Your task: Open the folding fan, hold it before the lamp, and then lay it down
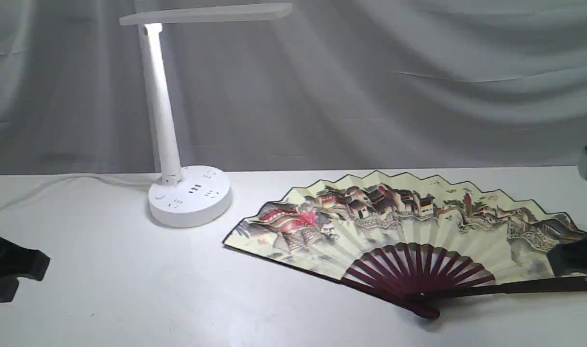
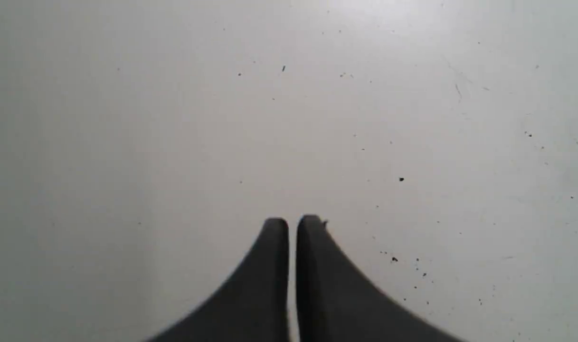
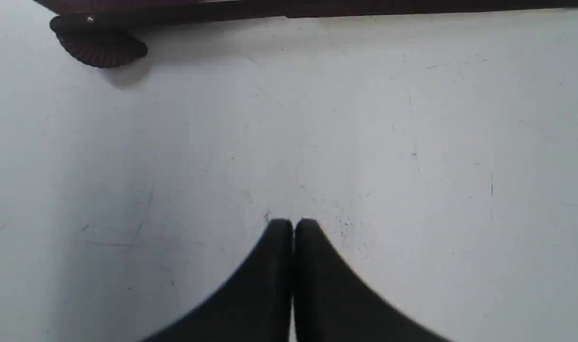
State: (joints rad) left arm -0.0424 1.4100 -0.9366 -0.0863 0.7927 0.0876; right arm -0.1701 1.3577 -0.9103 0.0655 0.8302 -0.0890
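Entry one, left gripper (image 2: 292, 222): well left of the lamp (image 1: 160, 120), clenched on nothing above the table (image 1: 129, 289). Entry two, folding fan (image 1: 399, 226): I read it fully spread, flat on the table, just right of the lamp's base; long axis left-to-right, pivot toward the camera, pleated edge toward the backdrop (image 1: 370, 96). Entry three, right gripper (image 3: 293, 222): farthest right of the lamp, clenched empty beside the fan's guard stick.

Light: the lamp (image 1: 159, 106) is lit, its post glowing blown-out white under the bar.
Surface: the surface (image 1: 105, 270) reads bright, greyer toward its front edge.
Shadow: soft smudge beside the folding fan (image 3: 99, 47) pivot.
Focus: left hand (image 2: 292, 221) and right hand (image 3: 293, 222) blur close to the lens; exterior view slightly soft.
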